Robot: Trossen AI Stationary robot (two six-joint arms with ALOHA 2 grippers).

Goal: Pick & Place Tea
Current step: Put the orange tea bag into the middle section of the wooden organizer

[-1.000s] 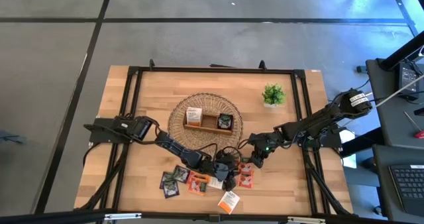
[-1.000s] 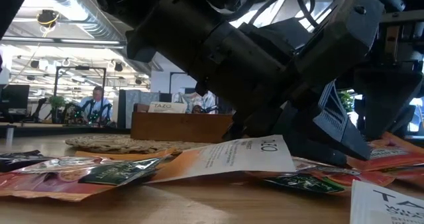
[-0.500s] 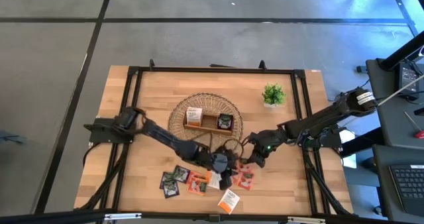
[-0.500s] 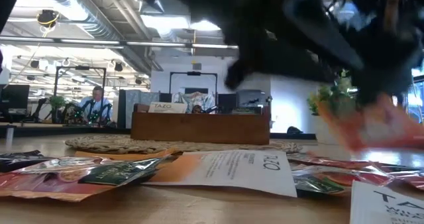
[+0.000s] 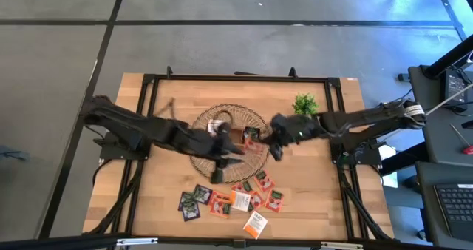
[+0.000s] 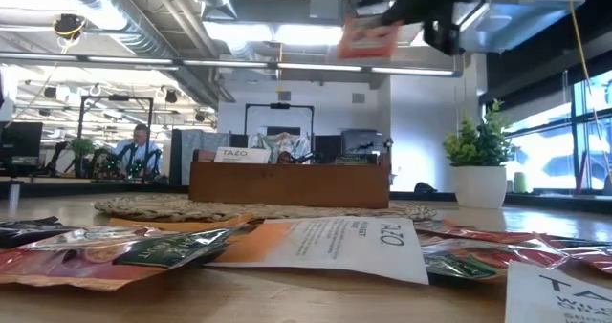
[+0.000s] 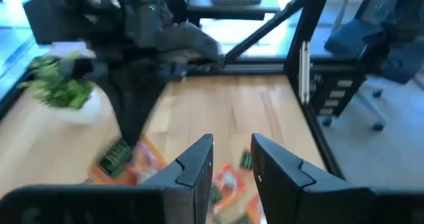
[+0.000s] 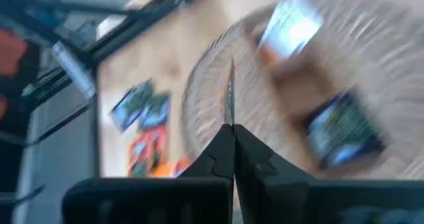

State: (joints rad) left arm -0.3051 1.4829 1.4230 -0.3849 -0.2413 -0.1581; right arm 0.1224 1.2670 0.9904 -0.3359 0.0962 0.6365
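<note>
Several small tea sachets, orange, red and dark green, lie flat near the table's near edge; the low view shows them close up. My right gripper is over the right rim of the round woven basket, shut on a red-orange sachet. My left gripper hovers at the basket's near rim, open and empty. A brown wooden tray in the basket holds a white sachet and a dark one. My right gripper pinches the red-orange sachet between its two fingertips. In the right wrist view I see the sachet edge-on, sticking out past the fingers. It is lifted clear, high above the table in the low view.
A small green potted plant stands on the table right of the basket, toward the far edge. Black frame rails run along the table's left, right and far sides. Bare wood lies left of the basket.
My right gripper has risen from the sachet pile with the red-orange sachet and moved toward the far edge, to over the basket's right rim. My left gripper has lifted away from the pile and swung toward the table's left and far side, to the basket's near rim.
</note>
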